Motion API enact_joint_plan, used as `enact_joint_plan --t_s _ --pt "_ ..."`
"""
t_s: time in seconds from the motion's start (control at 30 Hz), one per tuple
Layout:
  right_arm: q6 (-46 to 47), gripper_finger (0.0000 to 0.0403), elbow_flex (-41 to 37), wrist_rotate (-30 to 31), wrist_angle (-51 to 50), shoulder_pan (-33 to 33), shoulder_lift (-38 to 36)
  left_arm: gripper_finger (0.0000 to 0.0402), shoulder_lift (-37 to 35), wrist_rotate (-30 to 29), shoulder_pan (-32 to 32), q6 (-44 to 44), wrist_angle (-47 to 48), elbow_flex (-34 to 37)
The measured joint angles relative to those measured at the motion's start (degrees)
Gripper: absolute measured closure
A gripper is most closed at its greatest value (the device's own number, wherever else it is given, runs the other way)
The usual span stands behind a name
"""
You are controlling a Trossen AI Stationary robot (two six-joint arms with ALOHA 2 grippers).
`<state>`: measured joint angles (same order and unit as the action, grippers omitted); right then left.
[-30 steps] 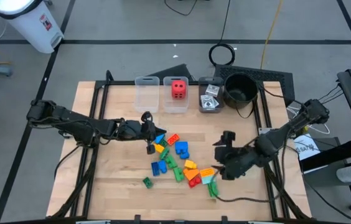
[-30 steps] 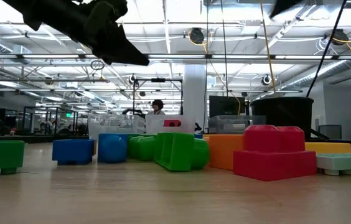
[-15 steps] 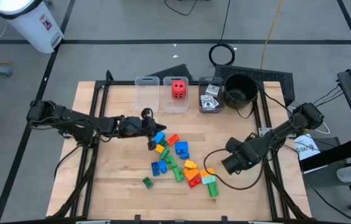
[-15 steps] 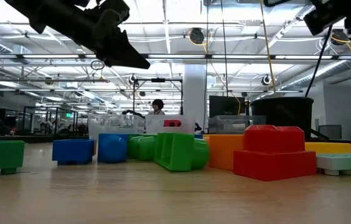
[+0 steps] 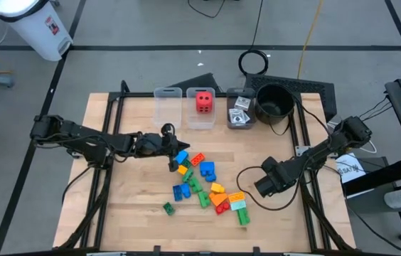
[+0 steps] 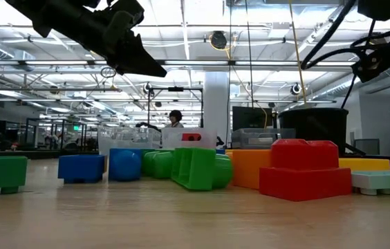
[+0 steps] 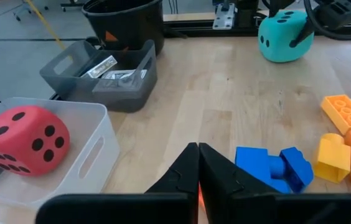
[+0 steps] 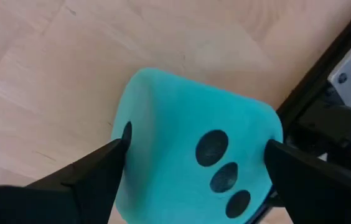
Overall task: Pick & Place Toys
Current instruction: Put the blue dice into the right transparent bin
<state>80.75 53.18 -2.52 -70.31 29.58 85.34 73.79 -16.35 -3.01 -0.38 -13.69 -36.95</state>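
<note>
We looked straight down at the worktop (image 5: 129,206); the low camera sat level among the same bricks (image 6: 299,169).

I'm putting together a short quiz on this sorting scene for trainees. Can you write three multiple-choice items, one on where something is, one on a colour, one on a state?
1. Where is the red die?
A. In a clear bin at the table's far edge
B. Inside the black pot
C. Among the bricks

2. What colour is the die between the right end effector's fingers?
A. Red
B. Yellow
C. Teal

3. How is the left end effector?
A. Wide open
B. Shut, holding nothing
C. Shut on a blue brick

Answers:
1. A: the high view and the left wrist view both show it sitting in the clear bin.
2. C: the right wrist view shows the teal die, black-dotted, between the two fingers.
3. B: the left wrist view shows its fingers pressed together, with the blue brick lying apart on the wood.
</note>
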Motion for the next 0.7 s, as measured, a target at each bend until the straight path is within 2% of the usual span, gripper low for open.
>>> enact_joint_plan --t_s 0.17,0.37,0.6,0.7 --pt "1.4 0.0103 -3.4 -0.9 -0.2 0.0 0.1 0.0375 0.0 0.0 0.0 -0.2 0.1 0.0" --pt "0.9 0.0214 -3.4 -4.5 -1.0 0.0 0.2 0.0374 0.0 0.0 0.0 -0.8 0.1 0.0" --pt "-1.1 0.0225 -3.4 -6.4 -1.3 0.0 0.2 0.0373 0.0 0.0 0.0 -0.8 0.1 0.0" --pt "-3.2 0.0235 -1.0 -5.7 -1.8 0.0 -0.1 0.0373 0.0 -0.1 0.0 -0.1 0.1 0.0"
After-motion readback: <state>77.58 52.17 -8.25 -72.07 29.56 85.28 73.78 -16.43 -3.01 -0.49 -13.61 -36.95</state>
